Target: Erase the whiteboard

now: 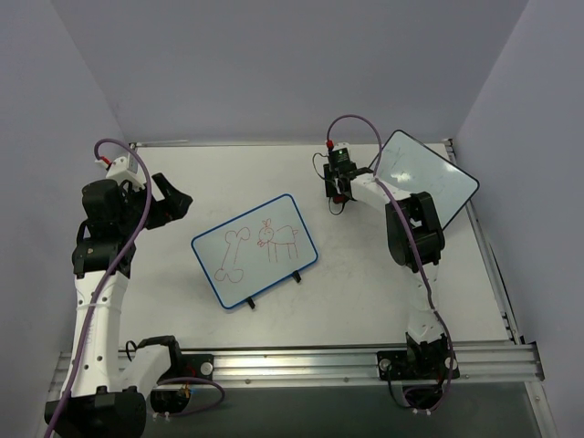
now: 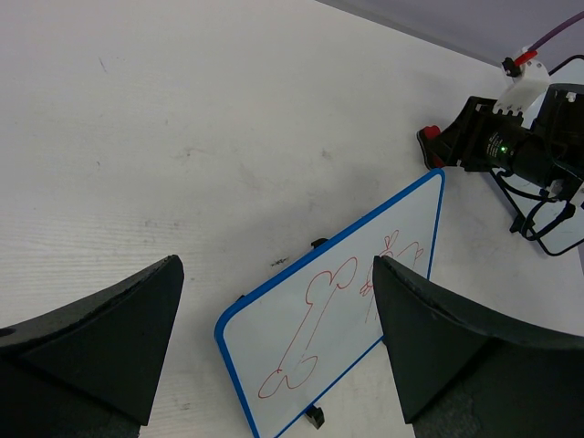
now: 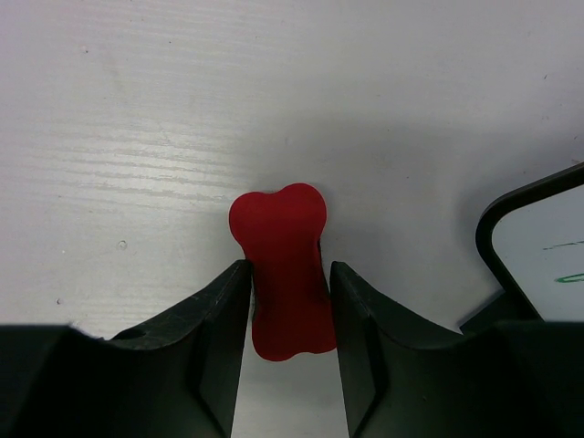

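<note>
1 whiteboard, 2 red drawings | 1 black-framed board | left pincer spread | right pincer pinching 1 red piece

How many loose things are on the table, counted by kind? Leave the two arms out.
Whiteboards: 2 (blue-framed whiteboard, black-framed whiteboard)
Erasers: 1 (red bone-shaped eraser)
Total: 3
</note>
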Controlling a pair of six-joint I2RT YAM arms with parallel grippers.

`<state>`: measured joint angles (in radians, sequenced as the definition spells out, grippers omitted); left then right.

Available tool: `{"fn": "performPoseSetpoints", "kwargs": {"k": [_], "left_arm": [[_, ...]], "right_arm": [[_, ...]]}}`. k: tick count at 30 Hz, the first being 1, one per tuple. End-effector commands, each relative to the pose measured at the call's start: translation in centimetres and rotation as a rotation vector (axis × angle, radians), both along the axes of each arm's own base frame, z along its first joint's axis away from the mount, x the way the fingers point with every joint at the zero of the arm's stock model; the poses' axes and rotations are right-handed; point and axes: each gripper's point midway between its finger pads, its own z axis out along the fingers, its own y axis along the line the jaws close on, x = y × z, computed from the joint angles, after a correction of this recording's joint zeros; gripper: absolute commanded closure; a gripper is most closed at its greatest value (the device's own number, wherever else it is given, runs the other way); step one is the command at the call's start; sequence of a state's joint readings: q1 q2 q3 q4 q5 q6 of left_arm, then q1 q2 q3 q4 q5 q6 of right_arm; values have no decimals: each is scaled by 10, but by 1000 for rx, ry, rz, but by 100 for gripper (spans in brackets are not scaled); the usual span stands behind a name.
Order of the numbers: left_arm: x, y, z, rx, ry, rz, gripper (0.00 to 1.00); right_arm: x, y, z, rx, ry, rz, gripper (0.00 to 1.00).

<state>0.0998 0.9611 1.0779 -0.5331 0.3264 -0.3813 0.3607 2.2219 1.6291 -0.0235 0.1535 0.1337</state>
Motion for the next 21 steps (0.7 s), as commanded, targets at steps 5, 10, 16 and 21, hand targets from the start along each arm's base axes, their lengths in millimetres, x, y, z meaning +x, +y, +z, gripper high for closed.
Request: {"fn": "performPoseSetpoints", "kwargs": {"k": [5,10,16,21], "left_arm": [[6,0,11,-14,-51,-5,6],[6,2,9,-14,-48,8,6],[11,11,-2,-31,0,73,6],[18,24,-23,-97,80,199,6]], "right_arm": [[7,4,8,12,-20,-3,64],[8,5,9,19,-24,0,69],[6,7,3,29,-7,2,75],[4,8,9,45,-17,0,79]]}}
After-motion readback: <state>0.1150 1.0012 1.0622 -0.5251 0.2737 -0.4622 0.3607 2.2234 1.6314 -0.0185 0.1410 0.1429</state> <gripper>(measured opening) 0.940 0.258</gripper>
